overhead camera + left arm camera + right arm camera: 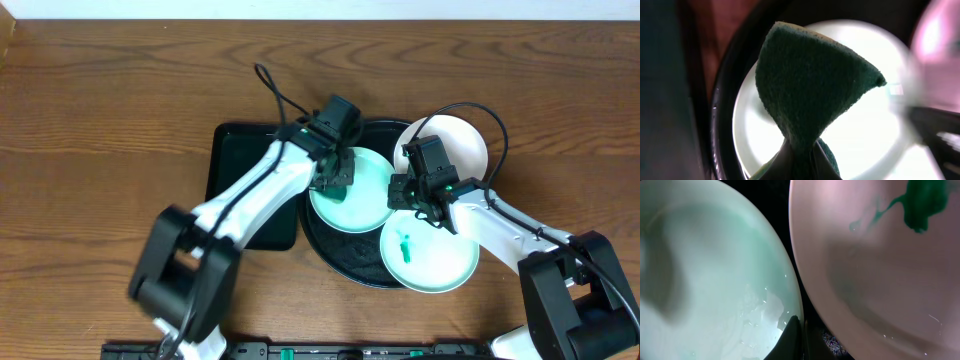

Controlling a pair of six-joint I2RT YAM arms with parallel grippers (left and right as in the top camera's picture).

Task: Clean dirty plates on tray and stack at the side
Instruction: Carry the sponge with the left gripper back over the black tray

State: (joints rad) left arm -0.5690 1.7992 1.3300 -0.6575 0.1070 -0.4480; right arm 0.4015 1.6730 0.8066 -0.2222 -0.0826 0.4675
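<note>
Left end effector (pixel 335 178) clamps green sponge (pixel 810 85) over mint plate (pixel 368 205) at left rim of tray (pixel 325 245); right end effector (pixel 412 192) pinched shut alongside.

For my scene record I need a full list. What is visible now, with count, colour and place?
round tray: one, black, table centre.
smeared plate: one, mint with green smear, tray's near right.
second mint plate: one, mint, tray's left, under the sponge.
white plate: one, white, tray's far right.
rectangular tray: one, black, left of it.
sponge: one, dark green, in the left fingers.
table: one, brown wood.
left fingers: shut on the sponge.
right fingers: shut on the second mint plate's rim, between the mint plates.
</note>
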